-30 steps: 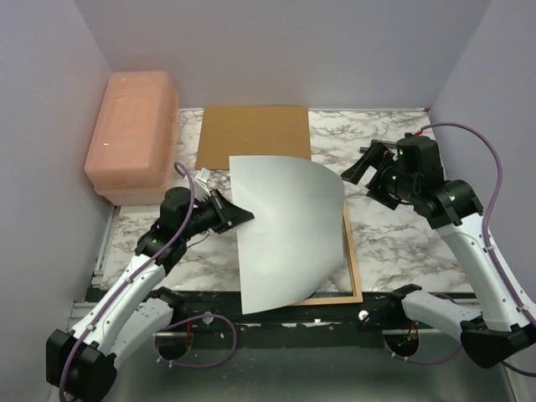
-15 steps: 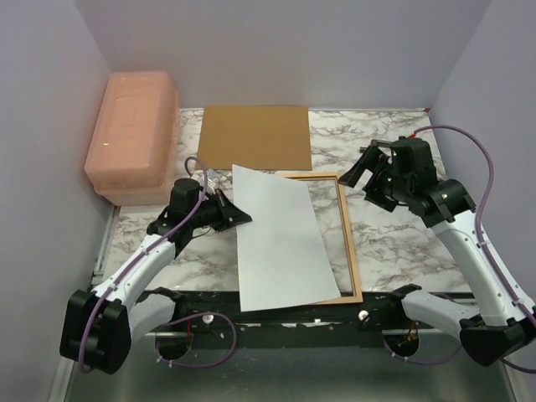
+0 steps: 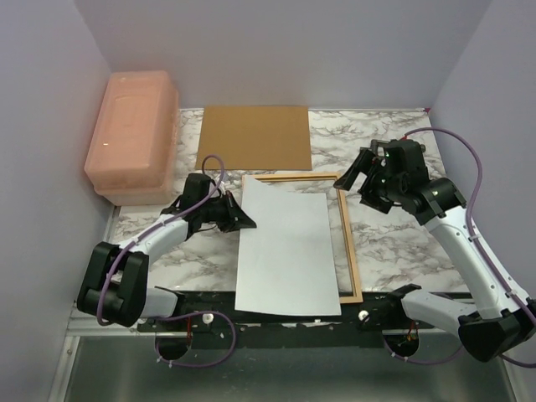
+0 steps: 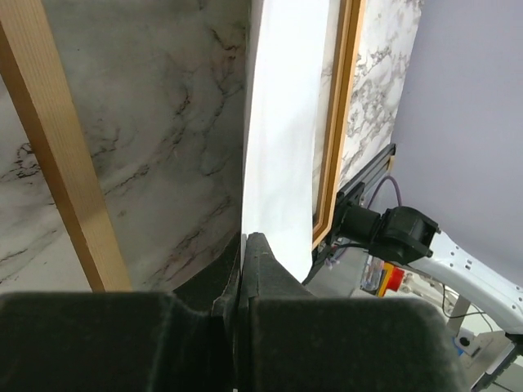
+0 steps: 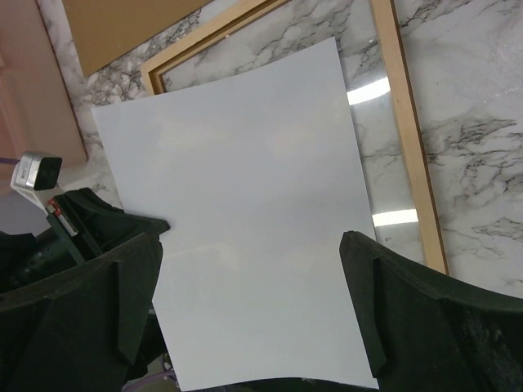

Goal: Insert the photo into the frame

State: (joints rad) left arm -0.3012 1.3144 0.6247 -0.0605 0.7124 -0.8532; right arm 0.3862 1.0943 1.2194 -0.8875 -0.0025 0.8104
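The photo (image 3: 285, 251) lies blank side up (print hidden) across the frame (image 3: 350, 243) by the tabletop's (image 3: 394, 243) near edge, covering its left and near rails. The left hand (image 3: 246, 221) pinches the photo's left edge, while the right hand (image 3: 358, 181) hangs wide open. Best to nudge the sheet toward the far right corner until it sits square inside the rails, then let go.

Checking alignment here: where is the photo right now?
In the top view, the photo lies blank side up mid-table, covering the left part of the frame, its left edge pinched in the shut jaws of the left gripper.

marble table (image 3: 394, 243), wooden frame (image 3: 350, 251), brown board (image 3: 254, 138), pink box (image 3: 130, 134) lying on it
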